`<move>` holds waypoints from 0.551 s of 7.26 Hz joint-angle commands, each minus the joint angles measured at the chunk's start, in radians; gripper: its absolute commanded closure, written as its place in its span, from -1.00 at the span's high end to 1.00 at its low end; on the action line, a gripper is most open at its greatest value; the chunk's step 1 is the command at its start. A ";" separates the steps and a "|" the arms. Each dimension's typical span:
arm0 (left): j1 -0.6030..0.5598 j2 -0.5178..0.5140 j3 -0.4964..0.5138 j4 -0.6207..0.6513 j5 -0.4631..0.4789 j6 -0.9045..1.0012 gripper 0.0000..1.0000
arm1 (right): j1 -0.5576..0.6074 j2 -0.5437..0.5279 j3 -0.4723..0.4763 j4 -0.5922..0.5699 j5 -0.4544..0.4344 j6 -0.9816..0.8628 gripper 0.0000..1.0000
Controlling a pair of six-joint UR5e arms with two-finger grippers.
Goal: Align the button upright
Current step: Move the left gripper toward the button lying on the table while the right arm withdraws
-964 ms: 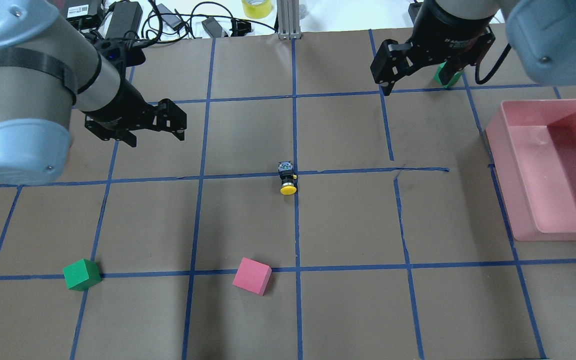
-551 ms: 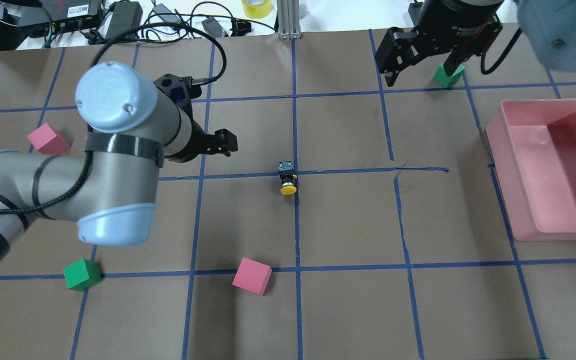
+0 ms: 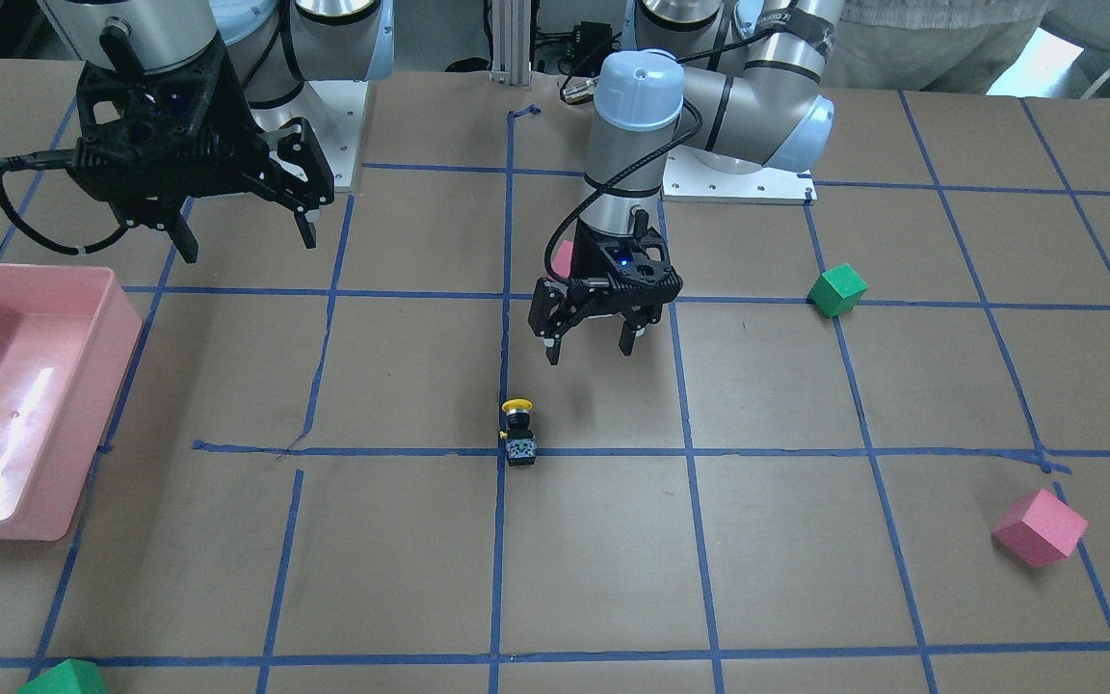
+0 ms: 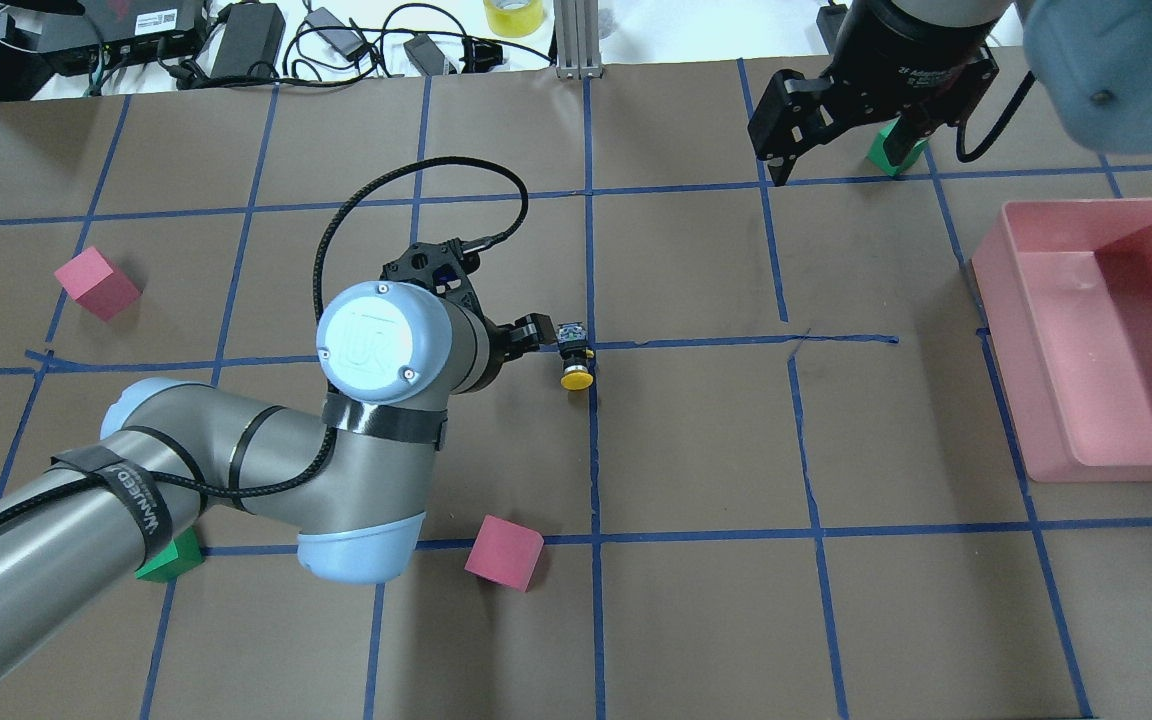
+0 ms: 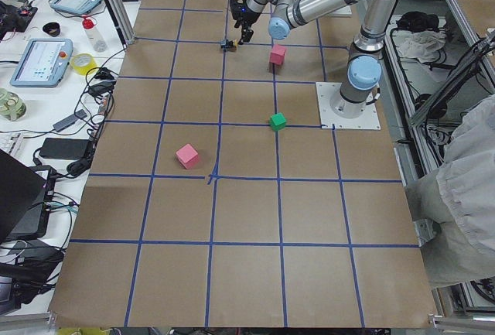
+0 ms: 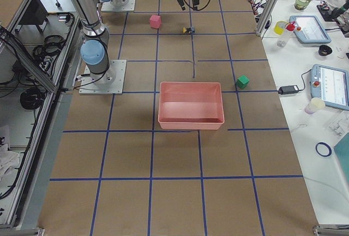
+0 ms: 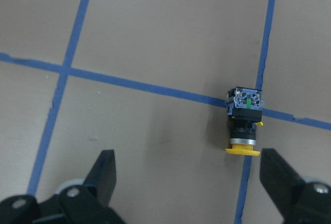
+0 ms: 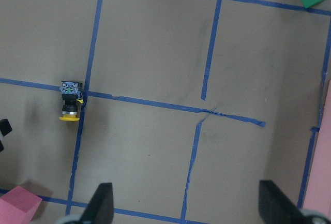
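The button [image 4: 574, 357] lies on its side on a blue tape crossing, yellow cap toward the robot, blue-and-black base away. It also shows in the front view [image 3: 517, 434], the left wrist view [image 7: 244, 125] and the right wrist view [image 8: 70, 106]. My left gripper [image 3: 591, 349] hovers open and empty just beside the button, on the overhead view's left; one of its fingers [image 4: 533, 330] shows there. In the left wrist view the button lies ahead, near the right finger [image 7: 276, 175]. My right gripper [image 3: 249, 243] is open and empty, high at the far right [image 4: 836, 160].
A pink bin [image 4: 1011, 370] stands at the right edge. A green cube [image 4: 898, 150] sits by the right gripper. Pink cubes lie at the left [image 4: 96, 283] and near front [image 4: 504, 552]. Another green cube [image 4: 171, 560] peeks from under the left arm.
My left arm has swung right across the table, bringing its gripper from the far left to just beside the button. The right gripper has barely shifted. The button has not moved.
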 commanded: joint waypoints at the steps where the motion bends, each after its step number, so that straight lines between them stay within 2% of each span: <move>1: -0.050 -0.107 -0.001 0.122 0.046 -0.054 1.00 | -0.002 0.000 0.020 0.001 -0.002 0.001 1.00; 4: -0.096 -0.202 0.036 0.187 0.048 -0.092 1.00 | -0.002 -0.001 0.021 -0.001 0.001 0.001 1.00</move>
